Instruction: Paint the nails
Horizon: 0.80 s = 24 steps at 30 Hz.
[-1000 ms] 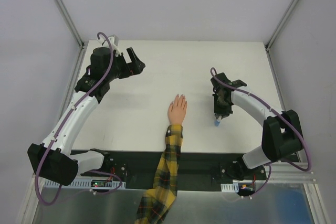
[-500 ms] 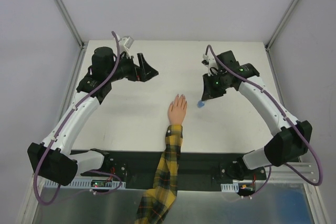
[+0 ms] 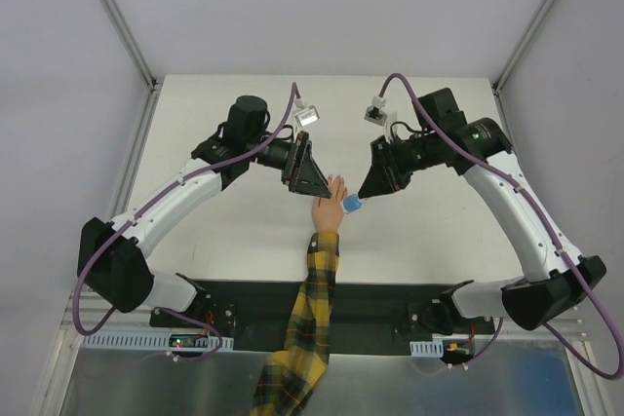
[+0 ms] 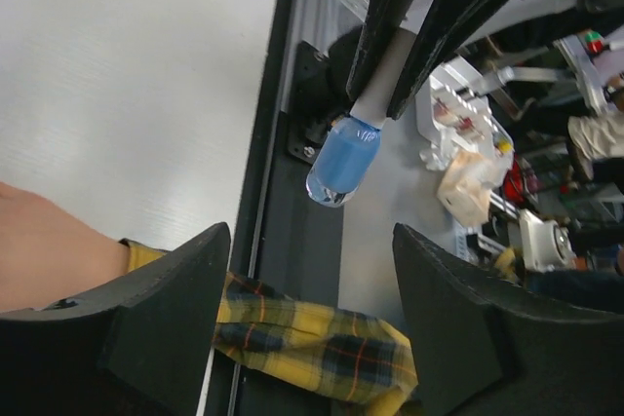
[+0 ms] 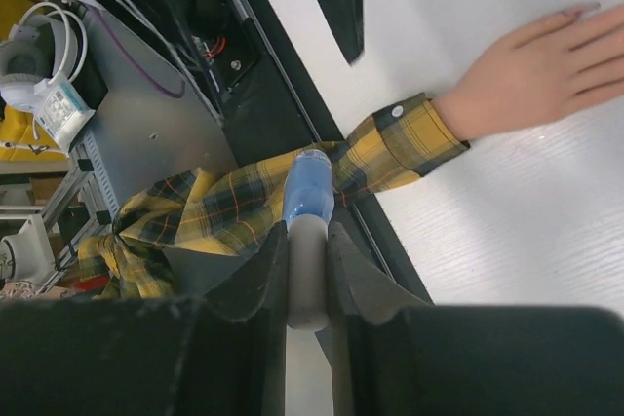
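**Now both arms are over the hand, and the bottle has come with them**

A second ago my arms stood well apart, the left out toward 10 o'clock on the table (image 3: 244, 231) and the right low at 4 o'clock with the bottle (image 3: 352, 205) near the surface. Since then both have swung in to the middle. The right pincer (image 3: 365, 192) is pressed together on the bottle's white cap (image 5: 307, 280) and hangs the blue body just beside the hand (image 3: 330, 207), at its 3 o'clock. The left pincer (image 3: 315, 169) sits at the hand's 11 o'clock. It has been narrowing, but its fingers are spread, with nothing between them.

I take this as fetching finished and opening not yet done: the cap is on, and the left pincer faces the bottle as if to take it.

The nails (image 5: 581, 9) lie at the 12 o'clock end of the hand, which rests flat on the table with its plaid sleeve (image 3: 317, 270) trailing to 6 o'clock.

My count is two arms, two pincers, one hand, one sleeve, one bottle and one cap. The nails are too small for me to count.
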{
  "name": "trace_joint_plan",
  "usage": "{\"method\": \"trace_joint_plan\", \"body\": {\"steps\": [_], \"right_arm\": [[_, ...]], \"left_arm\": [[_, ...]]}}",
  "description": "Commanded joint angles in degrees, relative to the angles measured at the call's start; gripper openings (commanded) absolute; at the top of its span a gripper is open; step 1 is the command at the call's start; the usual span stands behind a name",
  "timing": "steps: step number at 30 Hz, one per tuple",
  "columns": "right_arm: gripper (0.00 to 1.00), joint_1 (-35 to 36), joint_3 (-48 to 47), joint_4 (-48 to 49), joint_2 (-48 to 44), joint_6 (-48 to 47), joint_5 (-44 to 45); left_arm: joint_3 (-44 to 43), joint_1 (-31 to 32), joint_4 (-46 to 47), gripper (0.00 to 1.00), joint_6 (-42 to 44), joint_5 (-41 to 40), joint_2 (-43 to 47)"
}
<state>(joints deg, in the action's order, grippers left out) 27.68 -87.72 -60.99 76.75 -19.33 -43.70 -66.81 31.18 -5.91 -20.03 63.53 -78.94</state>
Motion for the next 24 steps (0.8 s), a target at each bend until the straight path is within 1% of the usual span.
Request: {"method": "trace_joint_plan", "body": {"steps": [1,8,10,14,17,22,24], "right_arm": [[0.01,1.5,-4.4,-0.2,-2.2,-1.3,-4.6],[0.01,3.3,-6.8,-0.4,-1.3,-0.8,-4.6],[0.01,3.6,-6.6,0.6,-1.9,-0.7,-4.0],[0.01,3.7,-7.0,1.6,-2.0,-0.7,-3.1],[0.01,4.0,-7.7,1.6,-1.3,-0.7,-3.6],[0.01,4.0,-7.8,2.9,-1.3,-0.7,-2.5],[0.01,4.1,-8.2,2.9,-1.1,-0.7,-2.8]], "left_arm": [[-3.9,2.6,2.2,0.63,1.5,11.0,-2.4],[-6.9,5.8,2.2,0.6,0.9,13.5,-5.2],[-7.5,6.3,2.3,0.55,0.7,14.1,-5.7],[-7.8,6.8,2.3,0.53,-0.3,15.1,-6.6],[-7.6,7.1,2.4,0.49,-0.4,15.2,-6.5],[-7.5,7.3,2.5,0.49,-1.4,16.4,-7.3],[-7.8,7.3,2.7,0.46,-1.4,16.4,-7.3]]}}
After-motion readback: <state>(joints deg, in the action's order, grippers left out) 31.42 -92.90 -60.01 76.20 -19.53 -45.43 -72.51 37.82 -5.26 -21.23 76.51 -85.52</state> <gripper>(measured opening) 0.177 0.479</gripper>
